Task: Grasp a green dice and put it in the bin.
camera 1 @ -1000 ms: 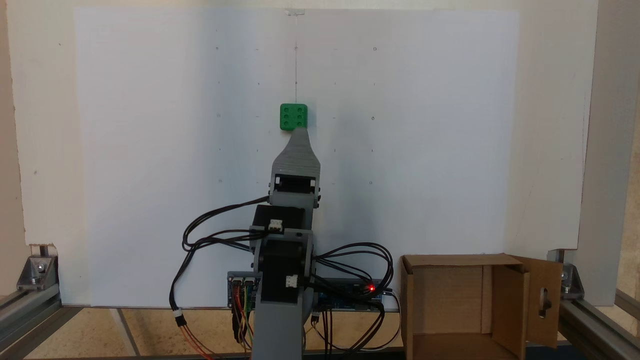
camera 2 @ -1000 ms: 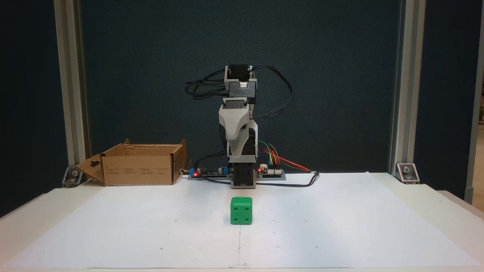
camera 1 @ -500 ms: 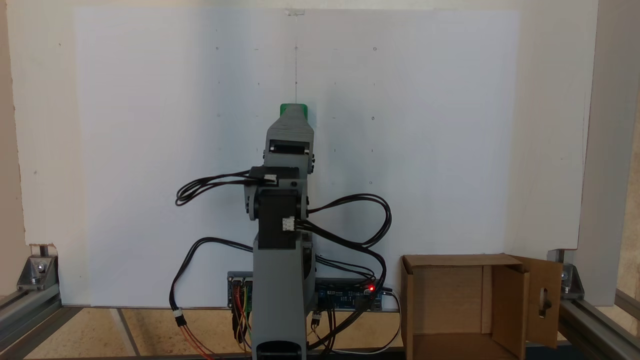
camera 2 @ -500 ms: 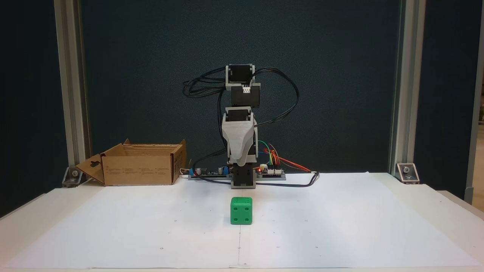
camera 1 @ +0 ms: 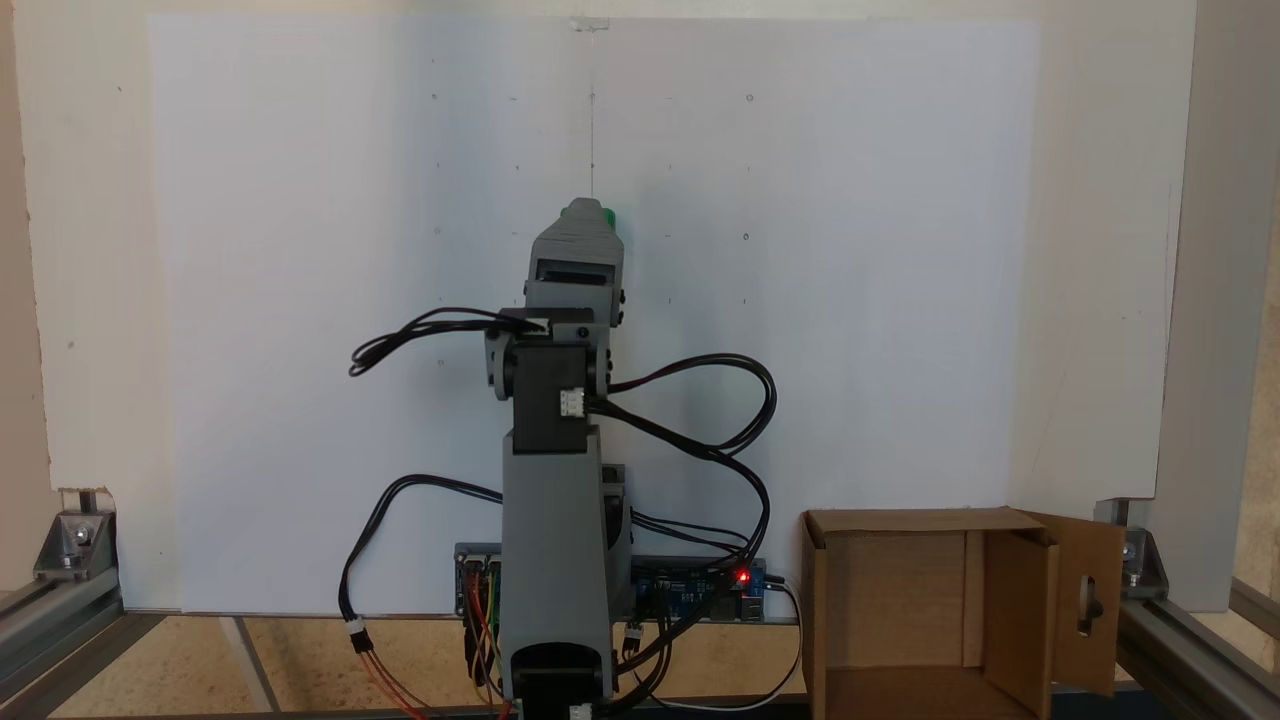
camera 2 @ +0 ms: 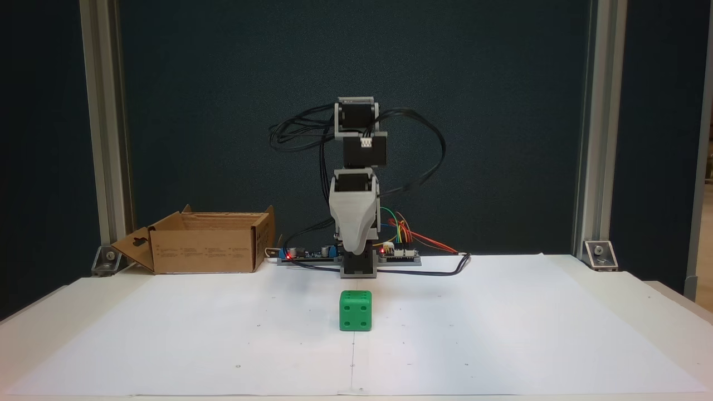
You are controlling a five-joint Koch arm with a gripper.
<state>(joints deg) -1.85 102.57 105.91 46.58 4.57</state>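
The green dice (camera 2: 355,311) sits on the white sheet in front of the arm, its four-pip face toward the camera. In a fixed view from above, just a green sliver of the dice (camera 1: 608,217) shows beside the grey gripper (camera 1: 583,209), which covers the rest. The gripper (camera 2: 353,250) points down and hangs above and slightly behind the dice, apart from it. Its jaws lie one behind the other, so their spread is hidden. The bin (camera 2: 206,250), a brown cardboard box, stands at the back left; from above the bin (camera 1: 905,521) lies at the lower right beside the arm's base.
Circuit boards (camera 2: 398,255) with coloured wires and black cables (camera 1: 700,400) flank the arm's base. Aluminium posts (camera 2: 103,133) and corner brackets (camera 2: 599,253) frame the table. The white paper sheet (camera 2: 501,334) spreads wide on both sides of the dice.
The arm has reached forward and the gripper has come over the dice, hiding nearly all of it from above. In the front view the gripper tip has dropped lower. The dice has not moved.
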